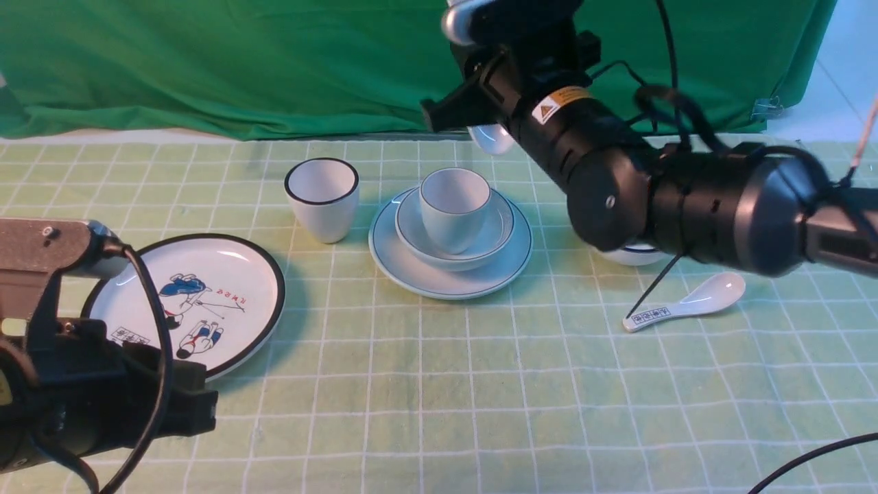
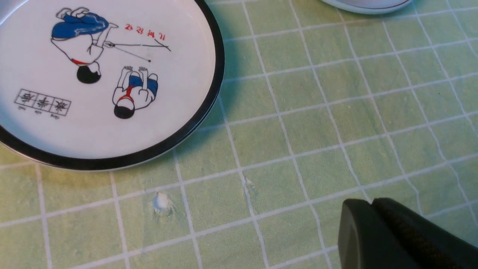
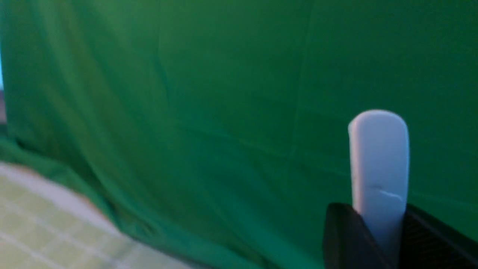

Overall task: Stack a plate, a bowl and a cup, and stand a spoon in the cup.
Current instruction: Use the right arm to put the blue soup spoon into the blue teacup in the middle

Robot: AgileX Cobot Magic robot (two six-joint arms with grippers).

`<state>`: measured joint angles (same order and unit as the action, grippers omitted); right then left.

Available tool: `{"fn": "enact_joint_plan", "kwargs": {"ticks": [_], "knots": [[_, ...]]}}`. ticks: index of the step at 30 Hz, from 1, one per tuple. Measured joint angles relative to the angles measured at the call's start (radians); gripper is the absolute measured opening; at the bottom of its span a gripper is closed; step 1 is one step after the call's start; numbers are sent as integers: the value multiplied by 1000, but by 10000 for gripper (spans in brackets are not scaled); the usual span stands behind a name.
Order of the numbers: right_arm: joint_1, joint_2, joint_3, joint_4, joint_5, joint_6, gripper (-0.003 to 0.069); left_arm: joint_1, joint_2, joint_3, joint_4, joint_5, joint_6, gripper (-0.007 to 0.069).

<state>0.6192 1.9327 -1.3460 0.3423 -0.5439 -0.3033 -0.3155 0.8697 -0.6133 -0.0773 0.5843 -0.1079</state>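
So there's a green curtain point(image 1: 226, 68) hanging at the back, and in front of it a table with a pale green checked tablecloth point(image 1: 357, 412). Over on the left, the left gripper point(image 2: 369, 201) is basically closed with nothing in it, hovering near the black-rimmed plate point(image 1: 226, 288), the one with the little cartoon figures and red writing. Next along, a bit farther back, is the black-rimmed cup point(image 1: 322, 199), standing upright. Around the middle you get the stack: pale bluish plate point(image 1: 449, 285) on the bottom, matching shallow bowl point(image 1: 453, 257) on that, and the cup point(image 1: 449, 216) upright inside the bowl. The right gripper point(image 3: 377, 213) is up above and behind the stack, jaws pinched onto the handle of the plain white spoon point(image 3: 381, 160), whose scoop hangs down, clear of the cup. Further right, another bowl point(image 1: 634, 255) is mostly hidden by the right arm point(image 1: 610, 185), and near it lies the printed spoon point(image 1: 686, 302), label on its handle.
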Motion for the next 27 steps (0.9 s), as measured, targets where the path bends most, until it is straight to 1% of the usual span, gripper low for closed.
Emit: {"fn": "enact_joint_plan", "kwargs": {"ticks": [1,2,3,5,7,11,18,25,27], "knots": [[-6,16,1,-92,-84,136,169,0,0,0,-1,0,0,16],[-10,24,3,-150,-138,211,169,0,0,0,-1,0,0,16],[-14,35,3,-211,-198,279,169,0,0,0,-1,0,0,16],[-18,51,3,-280,-264,350,169,0,0,0,-1,0,0,16],[-20,68,3,-310,-270,378,169,0,0,0,-1,0,0,16],[-37,109,3,-332,-247,389,169,0,0,0,-1,0,0,16],[-88,221,4,-333,-256,383,169,0,0,0,-1,0,0,16],[-95,267,5,-333,-248,384,171,0,0,0,-1,0,0,16],[-95,267,5,-333,-252,384,192,0,0,0,-1,0,0,17]]}}
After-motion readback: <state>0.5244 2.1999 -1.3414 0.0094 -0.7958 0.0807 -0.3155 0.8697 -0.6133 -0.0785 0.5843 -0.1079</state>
